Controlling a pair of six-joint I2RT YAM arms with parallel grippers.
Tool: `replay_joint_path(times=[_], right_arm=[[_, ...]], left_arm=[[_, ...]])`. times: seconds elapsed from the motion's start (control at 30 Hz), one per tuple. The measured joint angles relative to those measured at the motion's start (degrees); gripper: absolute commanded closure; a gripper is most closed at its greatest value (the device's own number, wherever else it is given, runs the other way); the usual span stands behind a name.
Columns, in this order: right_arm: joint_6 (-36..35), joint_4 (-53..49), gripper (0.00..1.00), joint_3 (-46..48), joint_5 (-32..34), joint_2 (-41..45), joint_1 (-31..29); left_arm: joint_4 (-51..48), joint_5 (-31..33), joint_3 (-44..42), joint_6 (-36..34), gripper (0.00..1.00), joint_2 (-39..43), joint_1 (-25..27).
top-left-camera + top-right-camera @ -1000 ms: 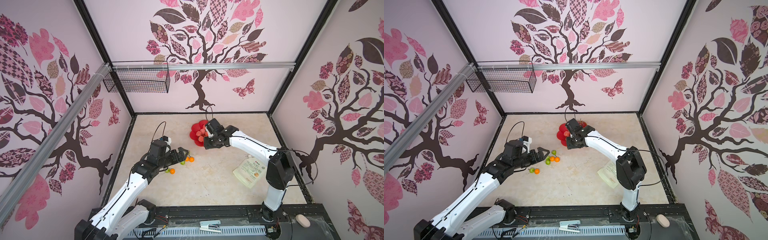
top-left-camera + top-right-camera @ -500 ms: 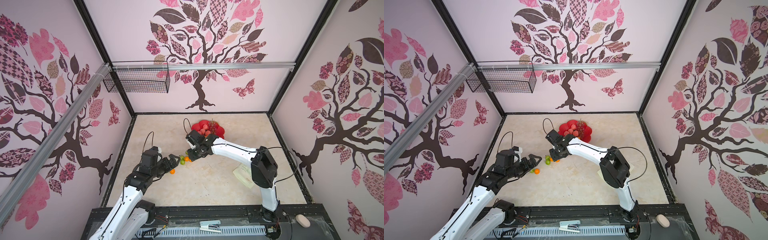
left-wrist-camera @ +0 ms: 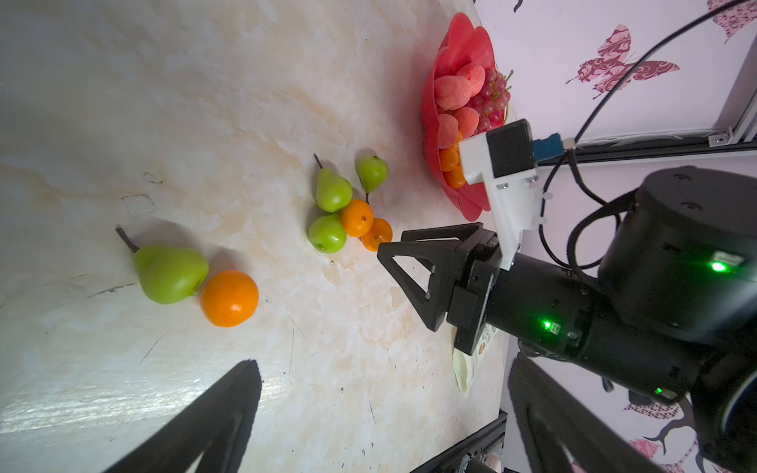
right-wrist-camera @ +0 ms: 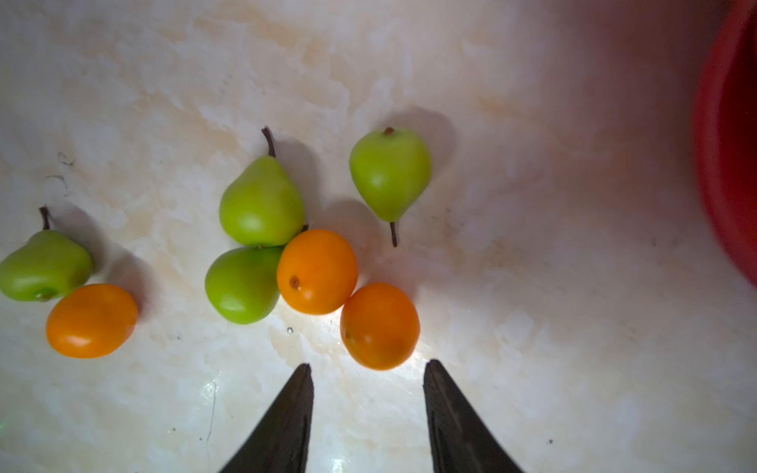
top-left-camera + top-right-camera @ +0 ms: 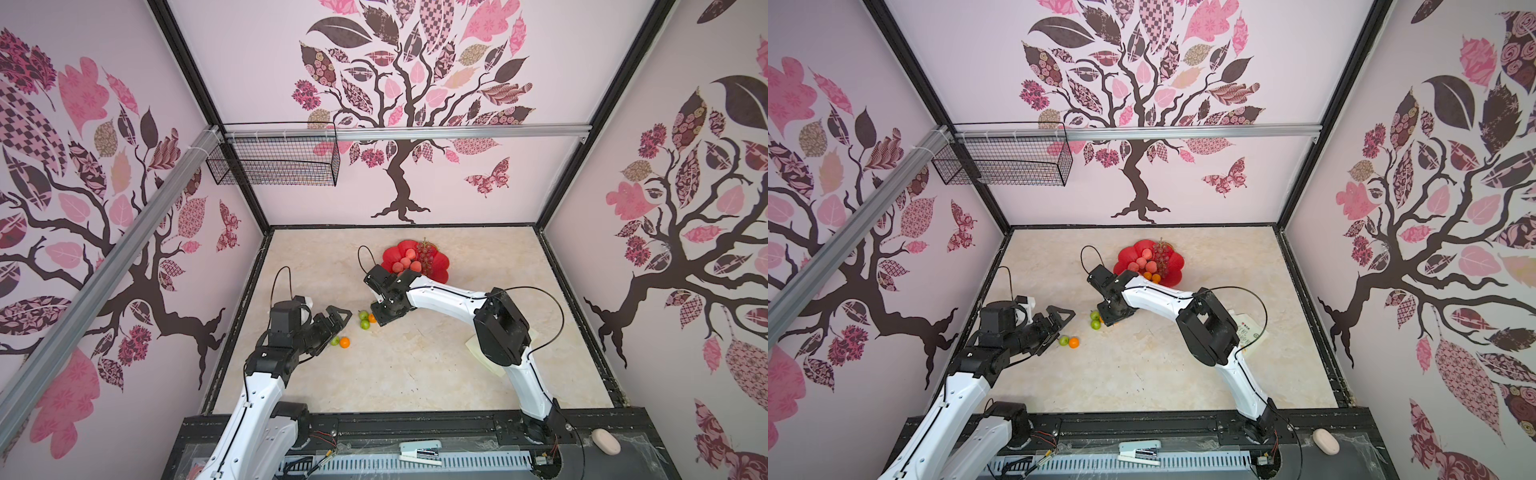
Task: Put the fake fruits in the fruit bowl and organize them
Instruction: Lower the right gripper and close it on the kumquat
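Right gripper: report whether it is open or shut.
Open. In the right wrist view the right gripper has its fingers standing apart, with an orange just ahead of their tips, not gripped.

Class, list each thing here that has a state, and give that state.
Fruit bowl: upright, partly filled.
Four pears: lying outside the bowl.
Three oranges: lying outside the bowl.
Left pincer: open, empty.
Right pincer: open, empty, beside an orange.
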State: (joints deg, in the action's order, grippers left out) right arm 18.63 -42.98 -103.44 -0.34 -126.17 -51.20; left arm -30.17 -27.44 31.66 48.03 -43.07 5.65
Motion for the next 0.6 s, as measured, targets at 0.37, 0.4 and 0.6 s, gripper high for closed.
replay_joint_path(times=[0.37,0.4,0.6], right_arm=[[-0.96,-1.53,0.53,-3.45,0.79,-3.67,0.00],[-1.01,-1.57,0.53,-3.56,0.81,-3.91,0.00],[-1.14,-2.08,0.54,-3.96,1.05,-5.01,0.00]], left_arm=[[0.70,-0.96,-1.16,0.00,0.02,0.00,0.00],[0.74,-0.98,-1.16,0.00,0.02,0.00,0.00],[0.94,-1.18,-1.16,0.00,0.02,-0.09,0.00]])
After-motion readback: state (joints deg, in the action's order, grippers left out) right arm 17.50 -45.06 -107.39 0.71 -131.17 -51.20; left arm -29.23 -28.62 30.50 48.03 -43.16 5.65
